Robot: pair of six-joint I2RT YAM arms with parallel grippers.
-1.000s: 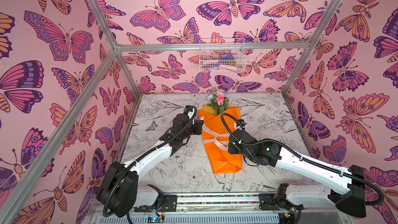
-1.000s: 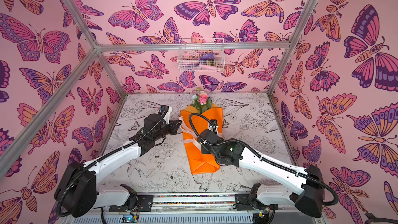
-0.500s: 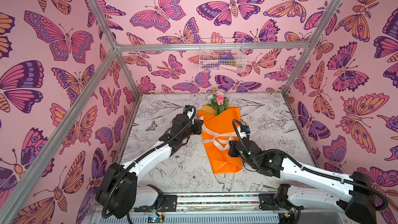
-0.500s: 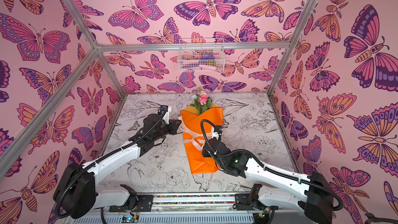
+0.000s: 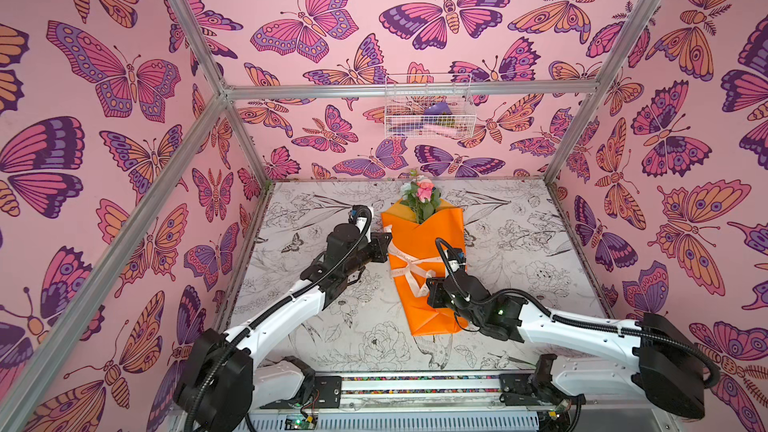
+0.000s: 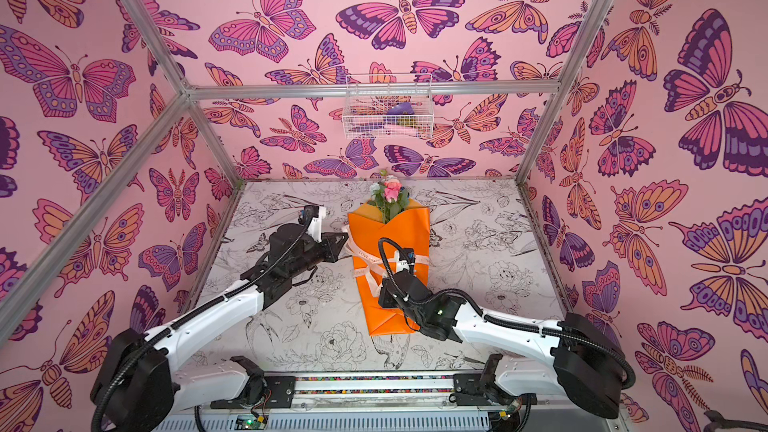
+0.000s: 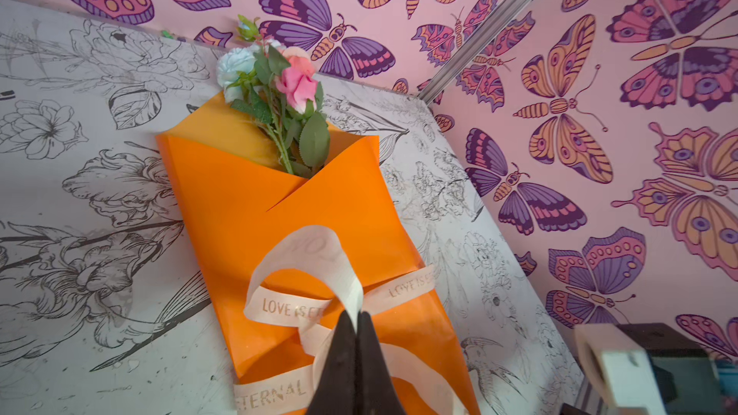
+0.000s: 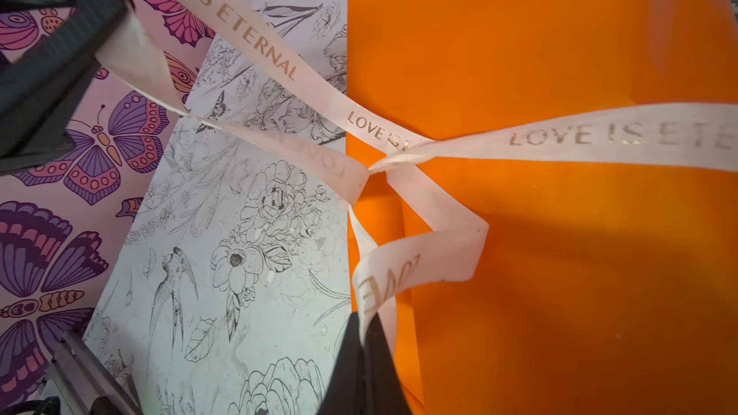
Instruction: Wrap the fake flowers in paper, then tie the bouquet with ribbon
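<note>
Bouquet of fake flowers point(image 5: 415, 238) under right claw point(image 8: 365, 319), beside left claw point(image 7: 356, 316); ribbon point(image 7: 297, 307) pinched.

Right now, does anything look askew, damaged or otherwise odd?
Nothing damaged or spilled. The ribbon across the bouquet is half-tied, its loops slack, one strand pinched in the left gripper, another in the right gripper.

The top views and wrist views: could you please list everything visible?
bouquet of fake flowers: one, orange wrap with pink and white blooms, lying mid-table
ribbon: one, cream with lettering, crossed over the wrap
wire basket: one, white, on the back wall
table: one, white with line-drawn flowers
left end effector: one, black, shut on the ribbon beside the wrap
right end effector: one, black, shut on a ribbon tail over the wrap
</note>
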